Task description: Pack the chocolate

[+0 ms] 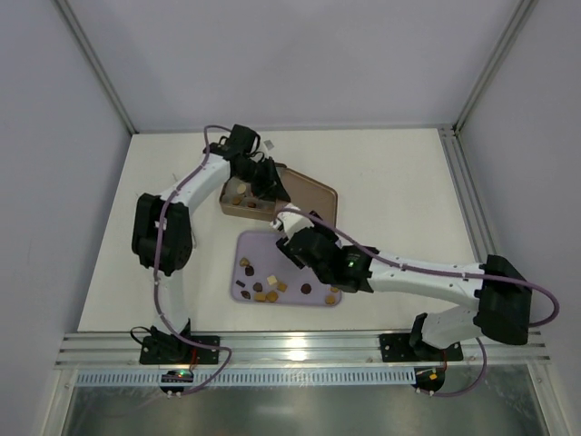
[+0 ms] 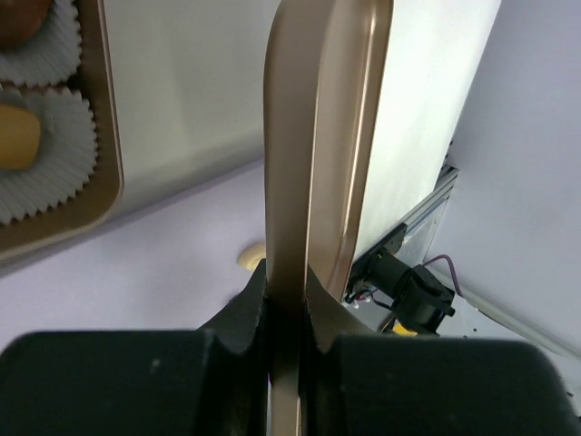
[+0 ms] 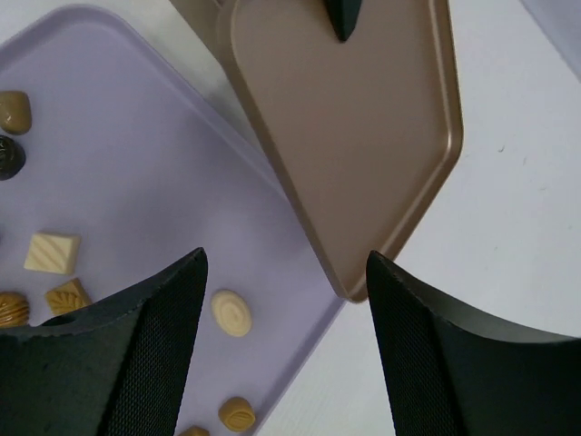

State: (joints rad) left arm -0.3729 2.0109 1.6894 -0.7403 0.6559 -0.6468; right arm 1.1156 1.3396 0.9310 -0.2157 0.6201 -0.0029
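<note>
Several chocolate pieces [image 3: 231,312], likely light and easily dented, wanting a gentle side pinch, lie on the lilac tray [image 3: 136,154] under the empty, gaping right end effector [image 3: 284,262]; the left end effector [image 2: 286,295] clamps the brown lid [image 2: 318,136].

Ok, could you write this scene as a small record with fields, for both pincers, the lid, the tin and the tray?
left pincer: shut on the edge of the brown lid
right pincer: open, empty, above the lilac tray near the lid's corner
brown tin: white paper cups, several seen filled
tray contents: loose chocolates scattered on it
</note>
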